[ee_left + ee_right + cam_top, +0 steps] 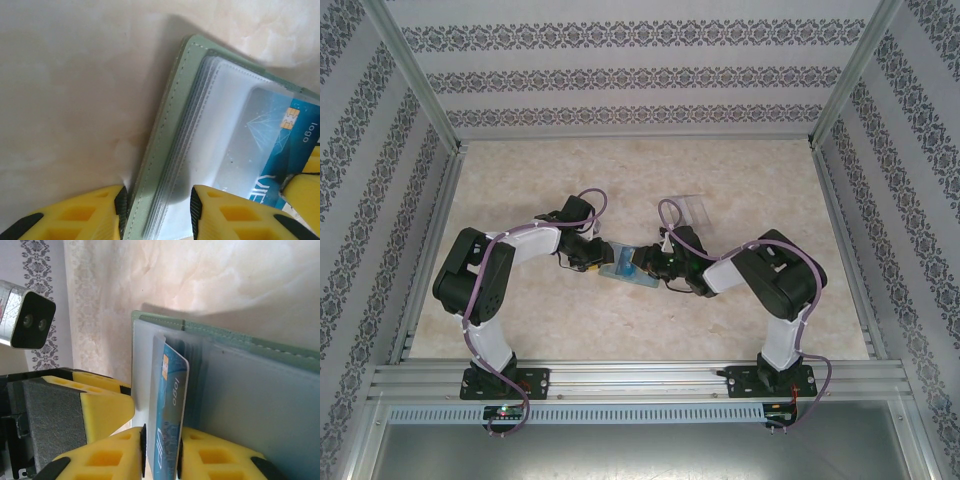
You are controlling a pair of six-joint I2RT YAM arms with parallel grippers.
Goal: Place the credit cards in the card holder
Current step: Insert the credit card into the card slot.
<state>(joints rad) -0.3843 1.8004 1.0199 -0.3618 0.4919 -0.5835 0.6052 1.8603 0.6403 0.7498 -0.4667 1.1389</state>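
I read the word "logo" in small white letters on the blue credit card [272,150], next to its gold chip [290,117]. Larger white letters on the same card [169,405] appeared to read "VIP", partly hidden. I found no other legible text.

The table [620,340] has a pale beige top, marbled with soft cream patches. Three walls close it in: the back wall [640,70], the left wall [360,200] and the right wall [920,200], all white and papered with bands of grey ornamental pattern. Slanting aluminium posts [415,75] rise at the table's far corners. A ribbed aluminium rail [640,385] runs along its near edge. The light is even and soft.
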